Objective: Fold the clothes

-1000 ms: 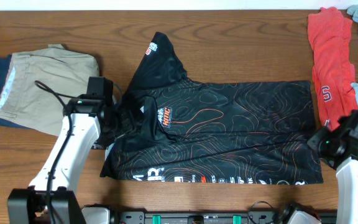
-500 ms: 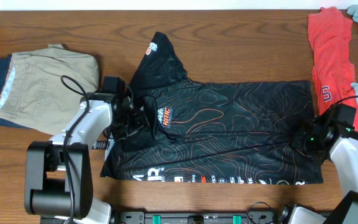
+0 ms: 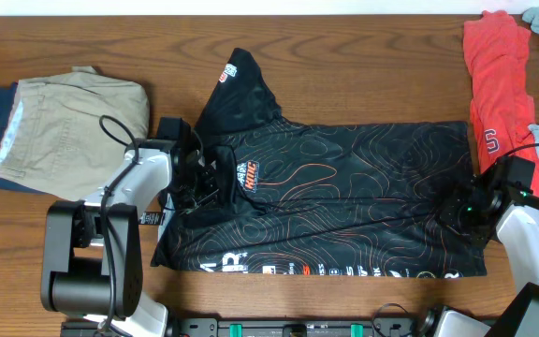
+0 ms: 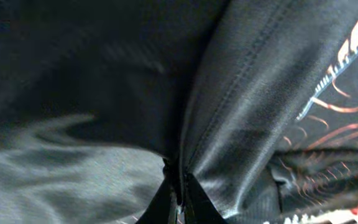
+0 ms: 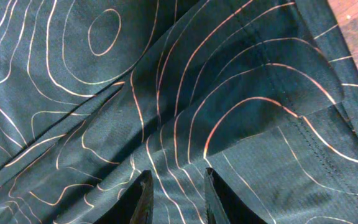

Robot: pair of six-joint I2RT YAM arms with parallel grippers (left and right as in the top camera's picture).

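Along the front edge of the surface (image 3: 363, 65), white lettering lines the black jersey (image 3: 363, 187). It lies flat, long axis left to right, hem toward the right edge. The left end effector (image 3: 209, 183) has shifted rightward and is now clamped on a fold by the chest logo. The right end effector (image 3: 458, 211) has moved onto the hem, fingers apart. The cloth is smooth knit with thin orange contour lines. One sleeve (image 3: 241, 89) points toward the far edge.
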